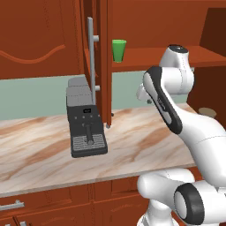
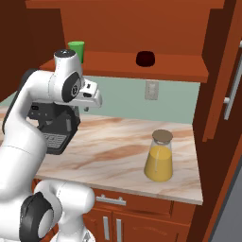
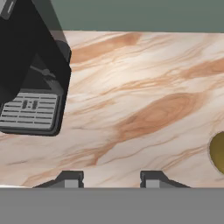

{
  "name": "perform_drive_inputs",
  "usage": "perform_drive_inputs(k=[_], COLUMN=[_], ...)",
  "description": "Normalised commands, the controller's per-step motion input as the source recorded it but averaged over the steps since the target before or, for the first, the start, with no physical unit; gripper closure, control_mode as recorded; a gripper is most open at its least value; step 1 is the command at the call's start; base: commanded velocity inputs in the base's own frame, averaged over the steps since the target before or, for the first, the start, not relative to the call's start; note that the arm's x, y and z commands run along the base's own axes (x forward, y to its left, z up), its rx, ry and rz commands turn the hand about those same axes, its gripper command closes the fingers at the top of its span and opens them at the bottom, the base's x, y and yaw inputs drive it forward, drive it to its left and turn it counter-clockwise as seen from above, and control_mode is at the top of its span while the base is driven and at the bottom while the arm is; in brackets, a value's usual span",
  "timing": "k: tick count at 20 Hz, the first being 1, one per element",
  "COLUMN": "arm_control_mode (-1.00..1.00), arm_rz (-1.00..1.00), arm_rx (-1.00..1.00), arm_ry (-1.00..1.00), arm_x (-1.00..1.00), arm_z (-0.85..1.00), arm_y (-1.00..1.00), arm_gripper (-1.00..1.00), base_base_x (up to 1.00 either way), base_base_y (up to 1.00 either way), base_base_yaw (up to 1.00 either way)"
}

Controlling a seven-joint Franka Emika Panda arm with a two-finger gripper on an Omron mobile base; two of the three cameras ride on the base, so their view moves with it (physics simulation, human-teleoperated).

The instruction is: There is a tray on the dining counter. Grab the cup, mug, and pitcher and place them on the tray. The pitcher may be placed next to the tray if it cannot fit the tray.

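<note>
Gripper [image 3: 111,178] is seen in the hand view with its two dark tips parted and nothing between them, poised above the marbled bench [image 3: 144,96]. The coffee machine [image 3: 30,83] lies at 9 o'clock and the pitcher [image 2: 159,156] lid at 3 o'clock. In the right base view the pitcher stands on the bench; on the cabinet shelf [image 2: 170,64] above, the cup [image 2: 76,50] is at 10 o'clock and the mug [image 2: 145,58] at 12 o'clock.

Bright green cup [image 1: 118,50], maroon mug [image 2: 145,58], orange-filled pitcher [image 2: 159,158], beige-brown marbled counter [image 2: 113,151], dark grey coffee machine [image 1: 86,123].
</note>
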Motion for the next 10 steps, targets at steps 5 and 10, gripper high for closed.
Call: perform_drive_inputs(k=[5, 10], arm_control_mode=[-1.0, -1.0], arm_rz=[0.0, 0.0], arm_rx=[0.0, 0.0], arm_ry=[0.0, -0.03], arm_x=[-0.02, -0.17], arm_z=[0.0, 0.01], arm_y=[0.0, 0.04], arm_gripper=[-1.0, -1.0], base_base_x=[0.0, 0.0], base_base_y=[0.0, 0.0], base_base_yaw=[0.0, 0.0])
